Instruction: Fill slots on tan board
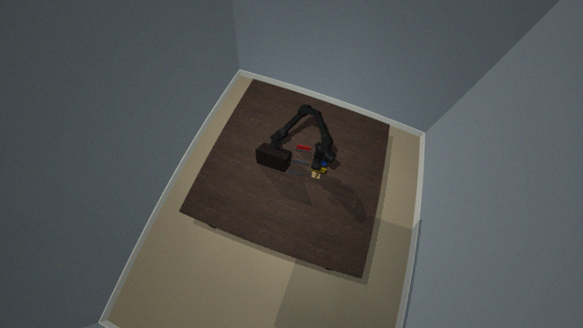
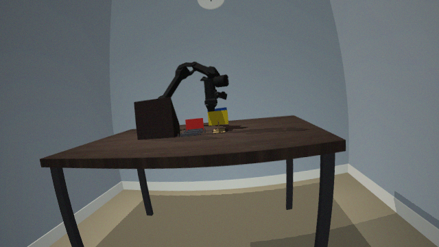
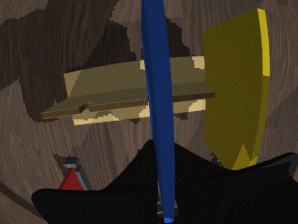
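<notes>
My gripper (image 1: pixel 317 167) (image 2: pixel 210 109) (image 3: pixel 157 144) is shut on the blue board (image 1: pixel 324 163) (image 2: pixel 221 109) (image 3: pixel 159 75). The blue board is upright and crosswise over the middle of the tan board (image 1: pixel 315 175) (image 2: pixel 219 130) (image 3: pixel 120 104). It hides the middle slot, so whether the two boards interlock cannot be told. The yellow board (image 1: pixel 323 170) (image 2: pixel 218 118) (image 3: pixel 232 75) stands crosswise at the tan board's right end in the wrist view. An open slot shows near the tan board's left end. The red board (image 1: pixel 303 148) (image 2: pixel 194 124) (image 3: pixel 73 181) stands in its holder.
Two empty holders (image 1: pixel 300 162) (image 1: pixel 295 172) lie between the arm's dark base block (image 1: pixel 273 157) (image 2: pixel 154 118) and the tan board. The yellow board is close beside my gripper's right side in the wrist view. All stand on the dark wooden table (image 1: pixel 255 200) (image 2: pixel 260 142).
</notes>
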`<state>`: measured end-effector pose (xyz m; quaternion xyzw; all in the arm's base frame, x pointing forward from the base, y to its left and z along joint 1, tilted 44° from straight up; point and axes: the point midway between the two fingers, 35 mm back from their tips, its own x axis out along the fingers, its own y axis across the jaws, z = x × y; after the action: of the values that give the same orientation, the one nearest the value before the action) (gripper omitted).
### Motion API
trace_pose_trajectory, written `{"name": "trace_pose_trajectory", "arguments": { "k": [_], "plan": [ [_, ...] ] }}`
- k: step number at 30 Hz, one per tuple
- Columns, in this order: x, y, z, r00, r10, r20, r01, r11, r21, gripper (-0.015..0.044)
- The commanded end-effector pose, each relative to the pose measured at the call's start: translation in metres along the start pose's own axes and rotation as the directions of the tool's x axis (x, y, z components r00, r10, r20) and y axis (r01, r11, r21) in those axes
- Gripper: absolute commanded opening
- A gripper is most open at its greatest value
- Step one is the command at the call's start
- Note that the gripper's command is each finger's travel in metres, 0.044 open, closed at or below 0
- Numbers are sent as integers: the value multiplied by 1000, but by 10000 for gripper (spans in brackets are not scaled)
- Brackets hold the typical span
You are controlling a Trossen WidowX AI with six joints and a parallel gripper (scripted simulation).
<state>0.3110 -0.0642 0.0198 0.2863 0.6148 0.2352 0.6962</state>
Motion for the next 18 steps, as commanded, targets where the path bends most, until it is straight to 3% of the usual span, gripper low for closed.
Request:
{"name": "trace_pose_trajectory", "arguments": {
  "k": [1,18],
  "plan": [
    [2,0,-2,1000,2,-6,-2,1000,14,0],
    [1,-1,-2,1000,2,-6,-2,1000,-7,0]
  ]
}}
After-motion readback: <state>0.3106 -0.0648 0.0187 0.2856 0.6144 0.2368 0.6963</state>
